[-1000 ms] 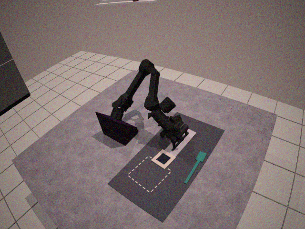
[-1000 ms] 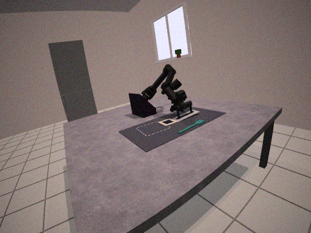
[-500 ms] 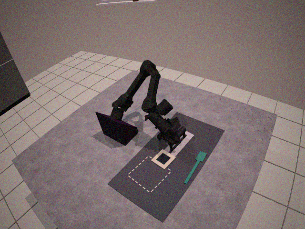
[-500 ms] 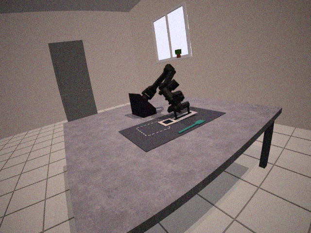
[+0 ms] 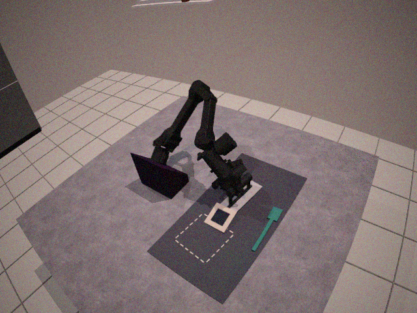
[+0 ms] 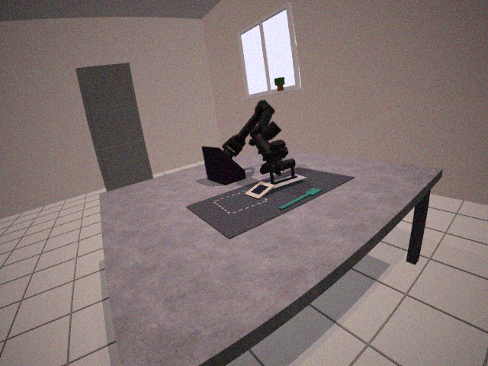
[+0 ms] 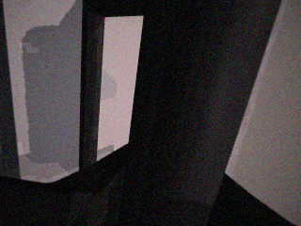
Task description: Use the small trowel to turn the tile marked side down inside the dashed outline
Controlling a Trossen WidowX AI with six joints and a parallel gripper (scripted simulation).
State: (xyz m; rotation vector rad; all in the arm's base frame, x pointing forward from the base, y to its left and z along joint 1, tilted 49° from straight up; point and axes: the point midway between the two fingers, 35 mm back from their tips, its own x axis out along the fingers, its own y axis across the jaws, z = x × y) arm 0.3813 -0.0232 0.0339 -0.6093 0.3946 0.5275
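Observation:
The trowel [image 5: 255, 189] [image 6: 299, 178] [image 7: 120, 52] has a long white blade and a dark bracket handle. My gripper [image 5: 234, 184] [image 6: 277, 168] is shut on that handle; the fingertips are hard to make out. The tile [image 5: 221, 217] [image 6: 260, 189] is cream-bordered with its dark marked square facing up. It is tilted, with the edge beside the blade's front end raised and the opposite edge low. Its contact with the blade is too small to tell exactly. The tile overlaps one side of the dashed outline [image 5: 204, 261] [image 6: 232, 213]. The tile is not identifiable in the wrist view.
The dark mat [image 5: 215, 283] [image 6: 230, 228] lies on the grey table [image 5: 111, 255] [image 6: 177, 284]. A teal spatula [image 5: 275, 214] [image 6: 314, 191] lies near the mat's long edge, on the far side of the trowel from the arm's base [image 5: 158, 177] [image 6: 220, 167].

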